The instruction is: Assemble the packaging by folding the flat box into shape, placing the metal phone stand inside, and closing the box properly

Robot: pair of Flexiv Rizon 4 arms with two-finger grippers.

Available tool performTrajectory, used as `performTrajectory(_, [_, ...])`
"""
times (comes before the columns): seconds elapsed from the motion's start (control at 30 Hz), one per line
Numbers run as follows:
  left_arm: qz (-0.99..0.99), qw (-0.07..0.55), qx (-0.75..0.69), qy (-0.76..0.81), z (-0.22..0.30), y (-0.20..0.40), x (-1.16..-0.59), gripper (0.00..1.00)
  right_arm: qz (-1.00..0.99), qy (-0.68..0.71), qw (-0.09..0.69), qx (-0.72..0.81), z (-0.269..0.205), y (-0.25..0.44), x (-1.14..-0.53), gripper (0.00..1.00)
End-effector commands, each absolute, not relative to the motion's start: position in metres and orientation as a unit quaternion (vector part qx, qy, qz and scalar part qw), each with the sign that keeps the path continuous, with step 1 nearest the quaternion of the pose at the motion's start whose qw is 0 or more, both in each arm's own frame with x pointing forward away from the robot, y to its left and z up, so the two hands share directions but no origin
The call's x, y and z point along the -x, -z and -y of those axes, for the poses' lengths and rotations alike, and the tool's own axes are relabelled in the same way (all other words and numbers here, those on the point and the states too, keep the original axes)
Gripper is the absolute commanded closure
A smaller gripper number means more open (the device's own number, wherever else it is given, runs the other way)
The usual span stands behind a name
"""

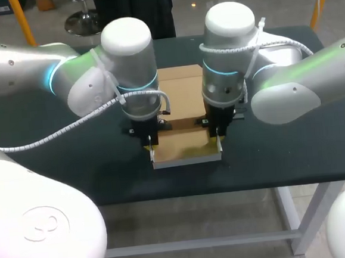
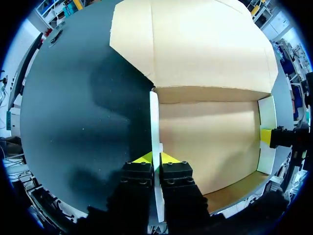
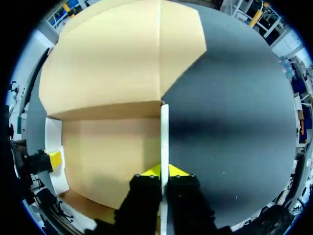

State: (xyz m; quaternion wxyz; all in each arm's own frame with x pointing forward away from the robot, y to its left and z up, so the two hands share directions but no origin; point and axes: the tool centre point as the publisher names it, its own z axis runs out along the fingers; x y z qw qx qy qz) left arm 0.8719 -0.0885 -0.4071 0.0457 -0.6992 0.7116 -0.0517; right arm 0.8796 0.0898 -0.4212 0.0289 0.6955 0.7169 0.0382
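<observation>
My left pincer (image 2: 156,159) nips left white wall (image 2: 154,122) of brown cardboard box (image 1: 183,147) | right pincer (image 3: 165,170) nips right wall (image 3: 165,132) | lid flap (image 1: 179,83) flat ahead, equally near.

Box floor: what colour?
The box floor is plain tan cardboard; shows best in the left wrist view.

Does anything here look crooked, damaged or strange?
Nothing stands out. The box sits square on the table, its lid flap flat behind. The left gripper pinches the left wall, the right gripper the right wall, both upright. No tears show. The phone stand lies on the table at the far left.
</observation>
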Motion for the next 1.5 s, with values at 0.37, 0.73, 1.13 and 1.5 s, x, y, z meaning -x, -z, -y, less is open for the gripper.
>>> performTrajectory(0.37, [-0.701,0.13,0.701,-0.02,0.089,0.414,-0.869,1.0,-0.754,-0.127,0.037,-0.643,-0.076,0.381,-0.861,0.0])
performTrajectory(0.73, [-0.703,0.131,0.698,-0.013,0.089,0.409,-0.864,1.0,-0.807,-0.216,0.047,-0.548,-0.055,0.345,-0.834,0.0])
performTrajectory(1.13, [-0.705,0.131,0.697,-0.01,0.091,0.408,-0.862,1.0,-0.847,-0.292,0.022,-0.443,-0.04,0.332,-0.819,0.0])
performTrajectory(1.5, [-0.707,0.129,0.696,-0.006,0.091,0.405,-0.863,1.0,-0.858,-0.296,0.027,-0.418,-0.04,0.329,-0.814,0.0])
